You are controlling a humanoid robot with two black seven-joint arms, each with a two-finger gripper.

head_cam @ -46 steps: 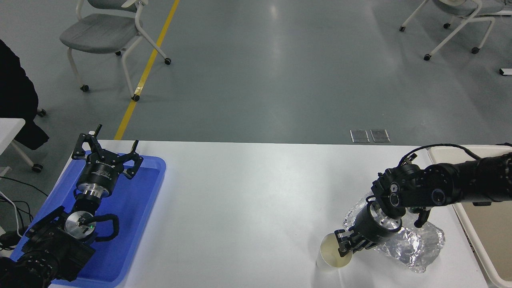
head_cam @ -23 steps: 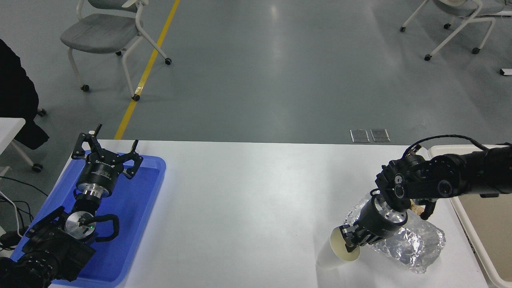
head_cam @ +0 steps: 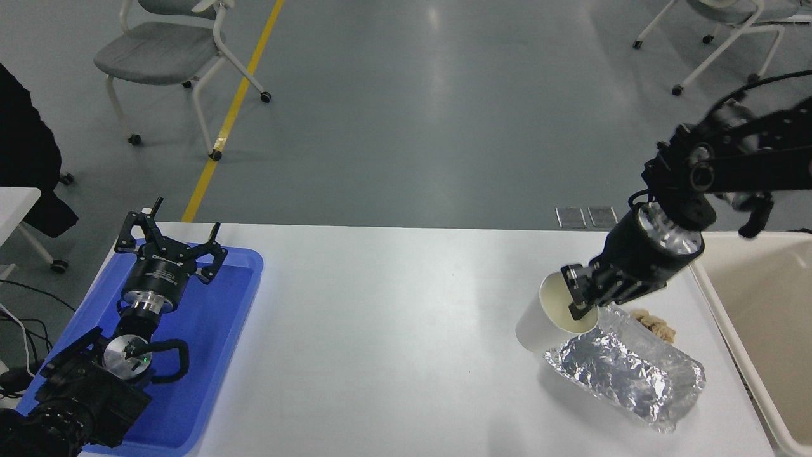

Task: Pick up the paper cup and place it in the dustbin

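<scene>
The white paper cup (head_cam: pixel 539 320) with its cream inside hangs tilted in the air above the table, just left of the foil lump. My right gripper (head_cam: pixel 580 293) is shut on the cup's rim, one finger inside the mouth. The cream-beige dustbin (head_cam: pixel 729 330) stands at the table's right edge, to the right of the cup and partly cut off by the picture. My left gripper (head_cam: pixel 170 233) is parked open over the blue tray at the lower left.
A crinkled silver foil package (head_cam: pixel 628 374) lies on the table below the held cup, with a small brown crumbly bit (head_cam: pixel 653 322) beside it. A blue tray (head_cam: pixel 216 330) sits at the left. Chairs stand on the floor beyond the table.
My right gripper has lifted the paper cup off the table, up and to the right toward the dustbin. The foil package is now uncovered. The left arm has not moved.
</scene>
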